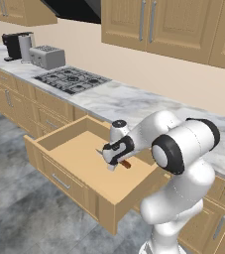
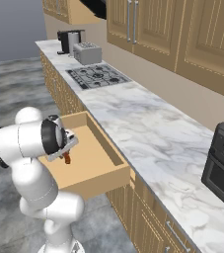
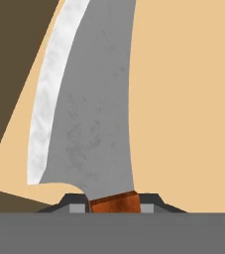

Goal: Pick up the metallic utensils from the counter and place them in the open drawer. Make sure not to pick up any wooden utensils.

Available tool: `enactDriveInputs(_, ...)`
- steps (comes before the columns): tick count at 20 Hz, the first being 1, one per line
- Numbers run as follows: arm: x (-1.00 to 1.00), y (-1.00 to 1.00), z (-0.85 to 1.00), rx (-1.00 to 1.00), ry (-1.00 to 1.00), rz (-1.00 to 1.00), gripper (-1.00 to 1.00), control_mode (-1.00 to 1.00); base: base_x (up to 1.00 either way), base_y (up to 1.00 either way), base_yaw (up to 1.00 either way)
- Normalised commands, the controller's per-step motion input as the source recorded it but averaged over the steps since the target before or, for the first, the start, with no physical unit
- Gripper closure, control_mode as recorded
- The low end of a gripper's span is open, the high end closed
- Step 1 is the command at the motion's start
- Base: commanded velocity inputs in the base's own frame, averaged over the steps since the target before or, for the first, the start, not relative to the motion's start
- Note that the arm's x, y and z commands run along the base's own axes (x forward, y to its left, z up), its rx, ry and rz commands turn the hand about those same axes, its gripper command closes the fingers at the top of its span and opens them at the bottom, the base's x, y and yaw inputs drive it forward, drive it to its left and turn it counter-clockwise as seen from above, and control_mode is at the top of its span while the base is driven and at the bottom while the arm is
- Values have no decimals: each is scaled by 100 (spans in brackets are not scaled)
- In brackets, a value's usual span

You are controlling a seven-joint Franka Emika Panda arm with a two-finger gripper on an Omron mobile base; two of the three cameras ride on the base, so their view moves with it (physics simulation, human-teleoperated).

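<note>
The claw (image 3: 113, 207) is clamped on the knife (image 3: 91, 124) by its reddish-brown handle, a dark fingertip at each side of it at 6 o'clock in the hand view, with the silver blade running up toward 12 o'clock over light wood. In the left base view the claw (image 1: 112, 161) hangs over the open drawer (image 1: 59, 171), the handle showing just at its 4 o'clock. The drawer stands pulled out from under the marble counter (image 1: 134, 101). On that counter, toward 10 o'clock, lie the stove (image 1: 72, 79), then the toaster (image 1: 47, 57) and coffee machine (image 1: 16, 45).
</note>
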Motion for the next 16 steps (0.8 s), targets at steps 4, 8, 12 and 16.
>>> enactDriveInputs(4, 0, 0, -1, 0, 0, 0, 100, -100, 0, 0, 0)
enactDriveInputs(8, 0, 0, -18, 0, 0, 0, 100, -100, 0, 0, 0)
enactDriveInputs(12, 13, 0, -31, 0, 0, 0, 100, -100, 0, 0, 0)
enactDriveInputs(16, 23, 1, -30, 0, 0, 0, 100, -100, 0, 0, 0)
